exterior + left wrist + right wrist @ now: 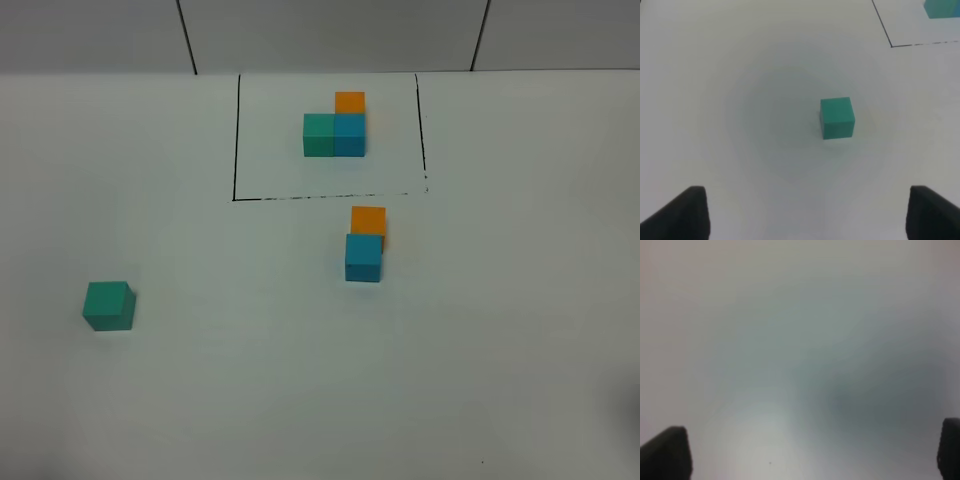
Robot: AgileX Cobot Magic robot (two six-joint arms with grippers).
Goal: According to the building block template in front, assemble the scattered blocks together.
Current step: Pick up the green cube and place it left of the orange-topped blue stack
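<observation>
Left gripper [807, 210], jaws spread, faces the lone teal-green cube [108, 305], lower left overhead; you must join it to the touching blue cube [364, 257] and orange cube [369, 221]; right gripper [812, 445] spread, empty.

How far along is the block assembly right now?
Done: the orange block and blue block look joined below the framed template, matching it. In hand: nothing gripped; the open left end effector faces the green block. Left: that green block, alone at far left, must go against the blue block's left side.
</observation>
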